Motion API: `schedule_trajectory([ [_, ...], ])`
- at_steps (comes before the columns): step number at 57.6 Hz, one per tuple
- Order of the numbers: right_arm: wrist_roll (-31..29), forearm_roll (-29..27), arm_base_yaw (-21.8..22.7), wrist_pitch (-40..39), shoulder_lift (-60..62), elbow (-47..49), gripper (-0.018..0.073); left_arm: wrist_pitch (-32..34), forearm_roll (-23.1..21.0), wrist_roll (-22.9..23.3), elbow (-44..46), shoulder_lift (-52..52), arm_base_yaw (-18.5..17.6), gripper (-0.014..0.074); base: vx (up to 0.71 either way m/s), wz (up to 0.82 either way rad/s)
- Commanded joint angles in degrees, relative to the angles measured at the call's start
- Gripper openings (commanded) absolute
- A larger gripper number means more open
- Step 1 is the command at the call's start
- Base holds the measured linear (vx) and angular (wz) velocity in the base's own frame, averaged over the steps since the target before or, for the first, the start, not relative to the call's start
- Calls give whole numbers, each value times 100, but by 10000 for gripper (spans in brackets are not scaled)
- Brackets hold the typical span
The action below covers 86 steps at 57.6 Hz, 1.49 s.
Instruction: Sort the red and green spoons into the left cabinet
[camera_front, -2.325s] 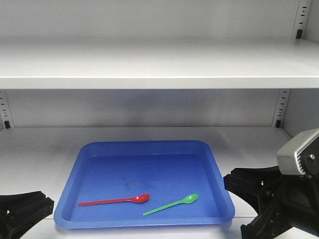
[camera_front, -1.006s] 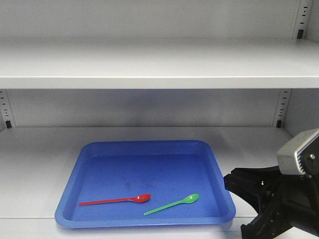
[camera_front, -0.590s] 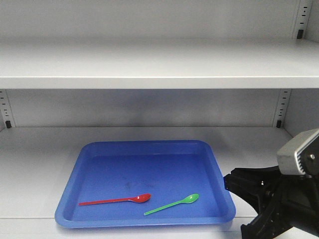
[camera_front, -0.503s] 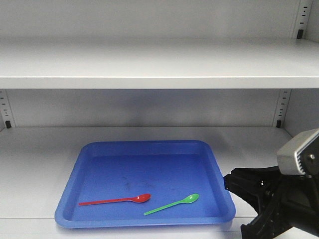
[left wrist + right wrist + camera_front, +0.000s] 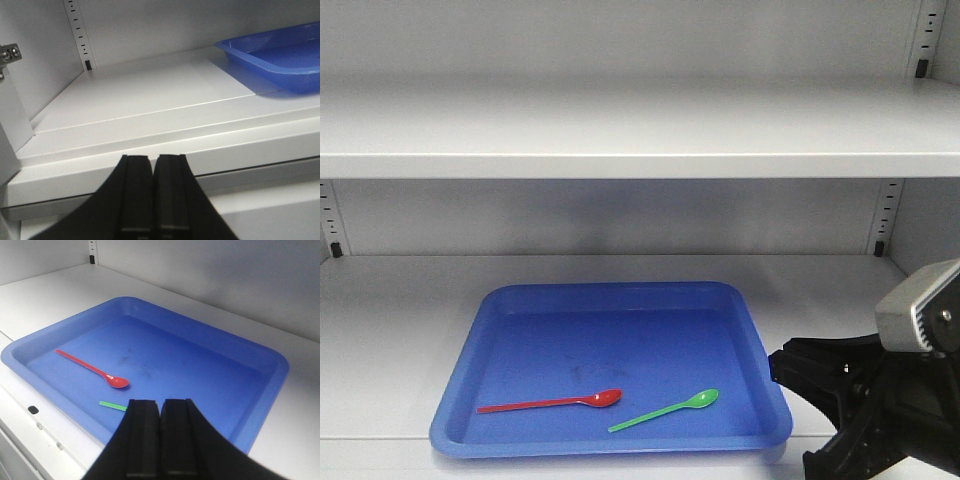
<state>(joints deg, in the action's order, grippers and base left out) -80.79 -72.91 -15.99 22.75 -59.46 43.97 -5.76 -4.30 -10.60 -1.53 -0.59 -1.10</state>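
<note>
Nearest, the right gripper [image 5: 160,437] hangs at the tray's front right corner, jaws pressed together, empty; the left gripper [image 5: 151,197] sits low outside the shelf edge, jaws likewise together. Beyond, a blue tray [image 5: 510,297] rests on the lower shelf of the grey cabinet [image 5: 640,130]; near its front lie the red spoon [image 5: 552,402] and, to its right and apart from it, the green spoon [image 5: 665,410]. Both look light, stiff and slippery; mid-handle seems the best hold.
</note>
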Motion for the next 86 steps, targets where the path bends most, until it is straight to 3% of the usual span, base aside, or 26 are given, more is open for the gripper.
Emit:
schedule_trajectory([
  [1, -9, -202, 9, -100, 101, 181, -3, 441, -45, 34, -63, -109, 15, -1, 0, 0],
  [34, -81, -167, 14, -143, 100, 181, -3, 441, -45, 34, -63, -109, 15, -1, 0, 0],
  [39, -160, -265, 13, -412, 100, 181, -3, 441, -45, 34, -63, -109, 15, -1, 0, 0],
  [47, -158, -995, 13, -1191, -59, 187, -3, 441, -45, 34, -63, -109, 15, -1, 0, 0],
  [51, -2, -841, 13, -1397, -111, 187, -3, 441, -45, 34, -63, -109, 15, -1, 0, 0],
  [54, 300, -269, 13, -1371, -119, 187, -3, 441, -45, 34, -63, -109, 15, -1, 0, 0],
  [60, 1750, 1596, 13, -1191, -91, 187, -3, 441, -45, 34, -63, -109, 15, -1, 0, 0],
  [63, 2819, 2666, 13, -1167, -64, 187, -3, 441, -45, 34, -63, -109, 15, -1, 0, 0],
  [68, 5093, 4881, 13, -1203, 66, 182, -3, 441, -45, 34, -63, -109, 15, -1, 0, 0],
  [77, 8079, 7677, 19, -1210, 487, 127, -3, 441, -45, 34, -63, -109, 15, -1, 0, 0],
  [81, 8747, 8324, 51, -1357, 781, -134, -3, 441, -45, 34, -63, -109, 15, -1, 0, 0],
  [86, 9091, 8445, 272, -1795, 1280, -668, -3, 441, -45, 34, -63, -109, 15, -1, 0, 0],
])
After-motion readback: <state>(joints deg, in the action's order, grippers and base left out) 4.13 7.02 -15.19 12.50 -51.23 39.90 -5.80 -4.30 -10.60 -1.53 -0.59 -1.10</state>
